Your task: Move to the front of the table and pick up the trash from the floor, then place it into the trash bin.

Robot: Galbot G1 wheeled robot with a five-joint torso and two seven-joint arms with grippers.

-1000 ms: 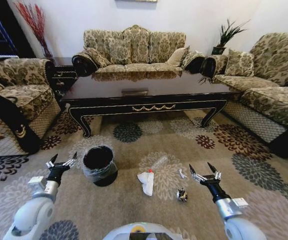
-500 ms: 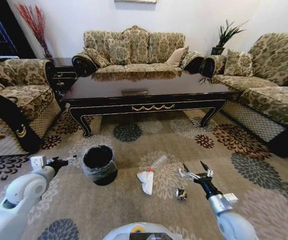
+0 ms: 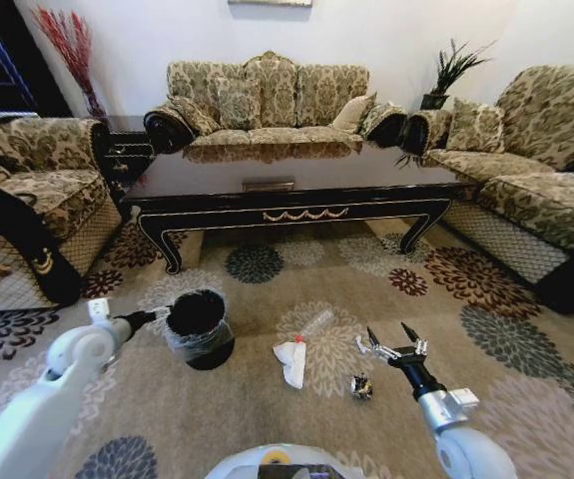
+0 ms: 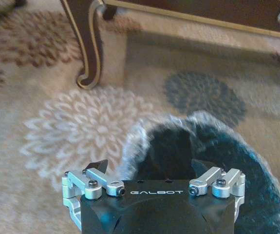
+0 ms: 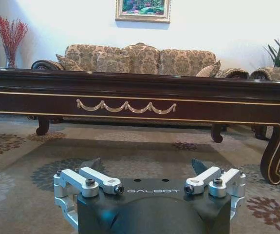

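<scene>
The dark glossy table (image 3: 366, 172) stands ahead, and its gold-scrolled apron (image 5: 188, 105) faces the right wrist view. The black trash bin (image 3: 197, 325) with its clear liner stands on the flowered carpet floor (image 3: 267, 419). Trash lies to the right of the bin: a white paper wad (image 3: 290, 361), a clear bottle (image 3: 317, 323) and a dark shiny scrap (image 3: 362, 387). My left gripper (image 3: 159, 316) (image 4: 152, 168) is open at the bin's (image 4: 208, 156) left rim, holding nothing. My right gripper (image 3: 392, 341) (image 5: 146, 166) is open just right of the scrap, well above the carpet.
Patterned sofas (image 3: 267, 95) ring the table at the back, with an armchair (image 3: 27, 200) on the left and a sofa (image 3: 546, 190) on the right. A curved table leg (image 4: 88, 44) stands beyond the bin. A small white scrap (image 3: 363, 346) lies by my right gripper.
My left arm has swung inward and stretched out, bringing its gripper up to the bin's left rim. My right gripper moved slightly inward and then held still.
</scene>
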